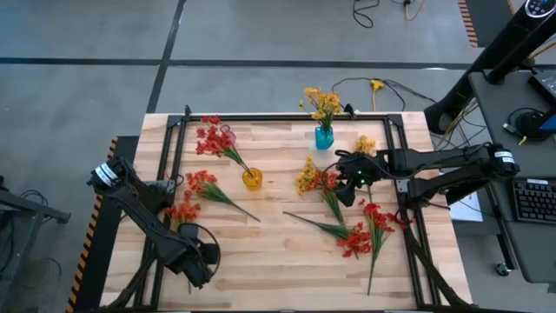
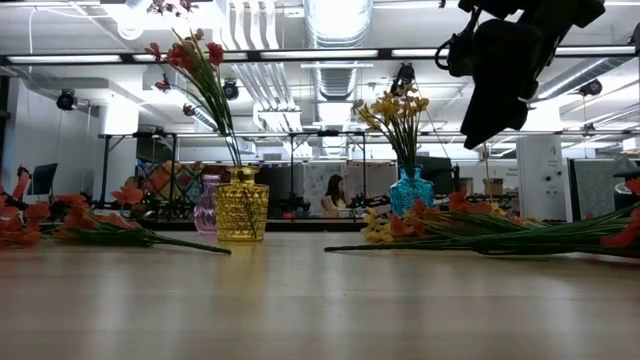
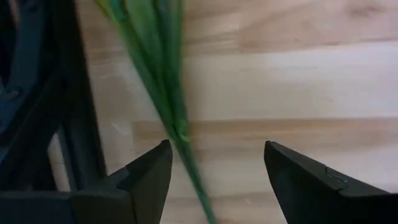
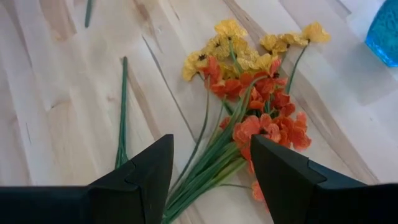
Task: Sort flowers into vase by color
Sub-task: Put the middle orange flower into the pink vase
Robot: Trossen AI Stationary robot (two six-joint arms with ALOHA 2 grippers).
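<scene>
Flowers are split three ways rn. Two vases already loaded: yellow vase (image 1: 252, 180) holds red sprigs (image 1: 213, 139), blue vase (image 1: 324, 137) holds yellow sprigs (image 1: 322, 102), so colour pairing looks set and I just keep feeding it. Rest lie flat on the table (image 1: 278, 269): a mixed yellow/red bunch (image 1: 314, 180) mid-table near the blue vase, more red ones (image 1: 365, 233) toward the right edge w/ stems crossing, and a red bunch (image 1: 193, 193) on the left side.

Right gripper (image 1: 347, 178) hangs above the mixed bunch, not touching anything I can see. Its jaws stand apart and empty; wrist cam looks down past them onto the stems (image 4: 208, 168) fanning out below the blossoms. Makes sense to go for the stems, not the heads: thinner, all bundled in one line. Problem is yellow and red are tangled there, so grabbing one sprig only will be fiddly.

Left gripper (image 1: 201, 256) sits low at the front-left of the table, jaws wide, nothing held. A green stem (image 3: 171, 112) runs between them in its wrist view, but whether it's low enough to pinch it, can't tell.

A pink vase (image 2: 207, 206) stands behind the yellow one in the low view.
</scene>
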